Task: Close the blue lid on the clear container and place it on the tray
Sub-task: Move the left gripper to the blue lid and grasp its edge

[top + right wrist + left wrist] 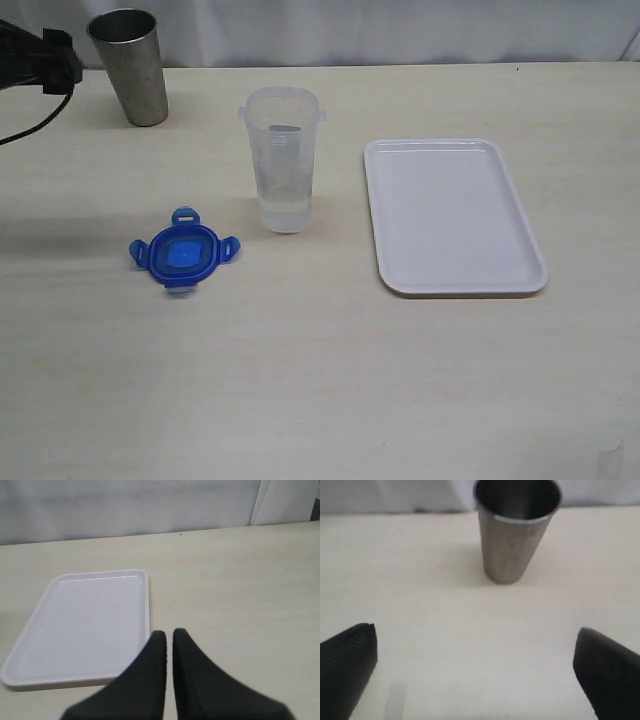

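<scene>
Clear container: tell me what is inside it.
Nothing recognisable shows inside the clear container through its walls; its mouth is open, the blue lid lying apart on the table. A greyish patch near the rim is too blurred to identify.

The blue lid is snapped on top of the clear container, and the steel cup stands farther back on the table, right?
Not quite. The blue lid is not on the clear container. It lies flat on the table beside the container, which stands open. The exterior view shows this. The steel cup does stand farther back on the table.
</scene>
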